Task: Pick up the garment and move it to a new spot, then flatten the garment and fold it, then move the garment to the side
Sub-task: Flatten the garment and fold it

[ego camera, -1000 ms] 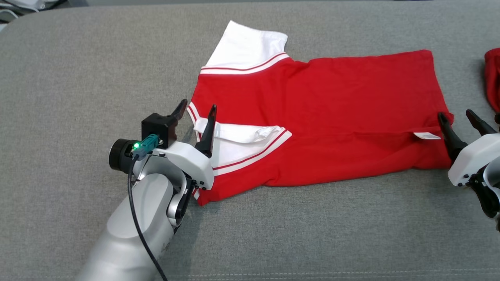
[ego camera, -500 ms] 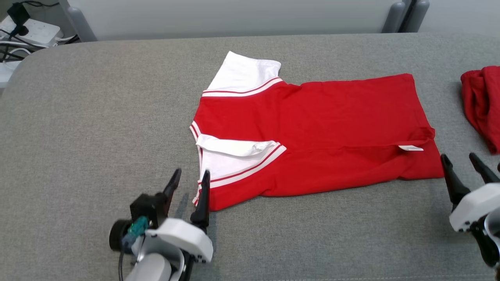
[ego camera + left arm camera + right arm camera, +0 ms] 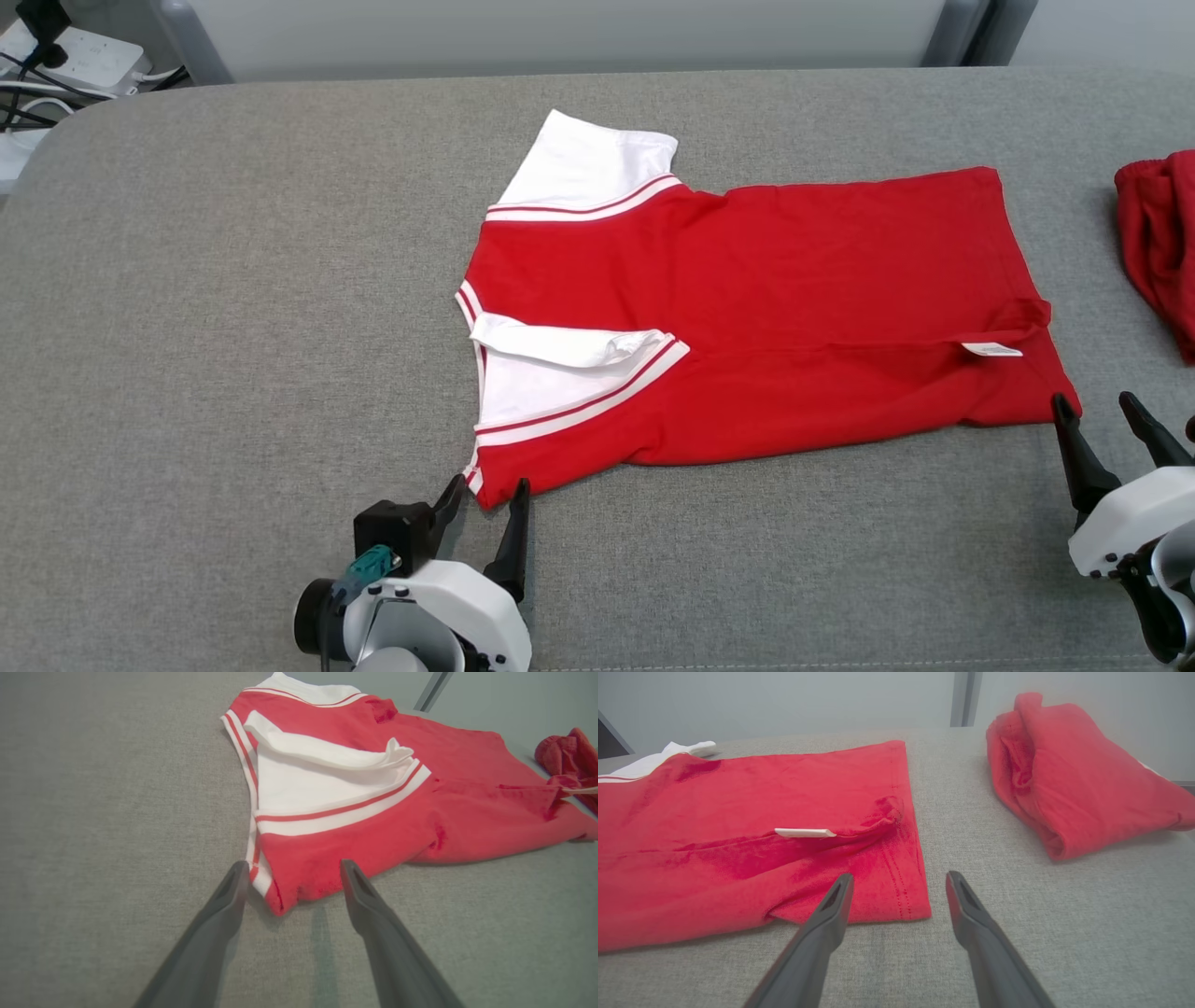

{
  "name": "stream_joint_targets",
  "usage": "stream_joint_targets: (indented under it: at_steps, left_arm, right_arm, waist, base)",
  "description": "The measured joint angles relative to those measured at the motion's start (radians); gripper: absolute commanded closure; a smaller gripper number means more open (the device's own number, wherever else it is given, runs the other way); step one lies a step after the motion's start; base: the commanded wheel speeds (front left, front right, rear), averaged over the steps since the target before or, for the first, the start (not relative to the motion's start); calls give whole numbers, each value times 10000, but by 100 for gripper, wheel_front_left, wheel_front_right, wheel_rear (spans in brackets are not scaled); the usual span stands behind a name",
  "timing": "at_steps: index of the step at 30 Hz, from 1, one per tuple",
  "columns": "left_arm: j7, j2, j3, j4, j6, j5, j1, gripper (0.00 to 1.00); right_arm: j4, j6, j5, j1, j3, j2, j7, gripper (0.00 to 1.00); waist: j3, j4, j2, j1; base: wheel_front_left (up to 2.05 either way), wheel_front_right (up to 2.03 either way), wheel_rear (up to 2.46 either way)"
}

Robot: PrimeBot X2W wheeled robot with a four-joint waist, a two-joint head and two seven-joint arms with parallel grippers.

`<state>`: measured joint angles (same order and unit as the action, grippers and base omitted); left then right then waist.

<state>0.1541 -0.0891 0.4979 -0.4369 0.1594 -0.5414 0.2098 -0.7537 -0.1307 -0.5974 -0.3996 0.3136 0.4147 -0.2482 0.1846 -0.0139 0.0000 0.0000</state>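
Clearly, with the garment (image 3: 747, 317) lying half-folded on the grey surface (image 3: 233, 327) and the left gripper (image 3: 490, 483) and right gripper (image 3: 1092, 399) gaping empty at its near corners, a shallow pinch could catch one layer only and spoil the fold.

Looks like lab: grey cloth bench (image 3: 233, 327), power strip (image 3: 86, 56) w/ cables (image 3: 28, 114).

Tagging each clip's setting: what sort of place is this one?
Likely a lab or test room, not a home: a grey fabric-covered table, a power strip beyond its corner, and a plain pale wall. A red-and-white shirt lies spread on it.
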Motion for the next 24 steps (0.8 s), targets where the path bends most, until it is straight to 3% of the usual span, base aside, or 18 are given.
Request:
stream_joint_targets:
  at_steps: [9, 11, 13, 14, 24]
  left_arm:
    - [-144, 63, 81, -631, -27, -157, 274, 2]
    - [-142, 84, 79, -742, -100, -159, 492, 50]
    - [-138, 98, 86, -886, -130, -159, 688, 75]
    - [-128, 102, 107, -938, -203, -159, 745, 100]
    - [-33, 104, 322, -1237, -537, -161, 1119, 100]
  right_arm:
    - [-2, 0, 79, -28, 90, 12, 0, 0]
    - [-67, 0, 54, -89, 267, -19, 0, 0]
    - [-167, 0, -159, -276, 476, -31, 0, 0]
    - [-270, 0, -261, -407, 556, -46, 0, 0]
    - [-1116, 0, -1521, -1256, 1534, -12, 148, 0]
  waist:
    - [219, -1, 0, 0]
    - [292, -3, 0, 0]
    - [384, -16, 0, 0]
    - [429, -21, 0, 0]
    - [704, 133, 0, 0]
  base:
    - [0, 0, 0]
    - [0, 0, 0]
    - [0, 0, 0]
    - [0, 0, 0]
    - [0, 0, 0]
